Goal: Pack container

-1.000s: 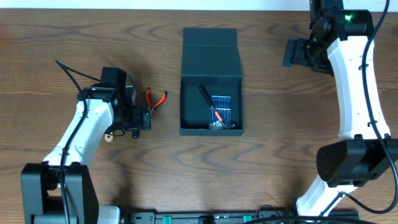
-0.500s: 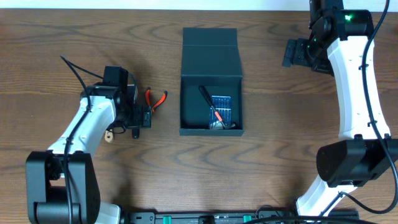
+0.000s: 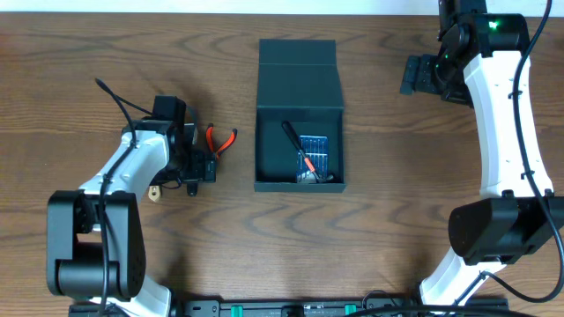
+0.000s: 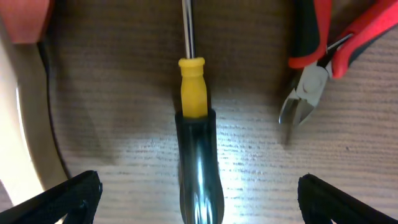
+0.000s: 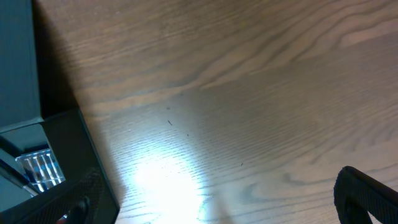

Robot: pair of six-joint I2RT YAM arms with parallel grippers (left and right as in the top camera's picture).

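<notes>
The container (image 3: 270, 132), a dark teal box, stands open at the table's middle with its flap lid (image 3: 298, 75) laid back. A blue case of bits (image 3: 316, 154) and a slim orange-and-black tool (image 3: 304, 157) lie inside it. My left gripper (image 3: 192, 164) hangs open to the left of the box. In the left wrist view its jaws (image 4: 199, 199) straddle, without touching, a screwdriver (image 4: 193, 93) with a yellow collar and glossy dark handle. Red-handled cutters (image 4: 323, 56) lie just to the right. My right gripper (image 3: 421, 77) is open over bare wood, right of the lid.
The red cutters (image 3: 220, 139) lie between my left gripper and the box. A small tan object (image 3: 156, 192) sits by the left arm. In the right wrist view the open fingers (image 5: 367, 193) frame bare wood, with the box corner (image 5: 68, 155) at the left.
The left arm's elbow and wrist have shifted slightly to the right. Its gripper stays over the screwdriver. The right arm has not moved.
</notes>
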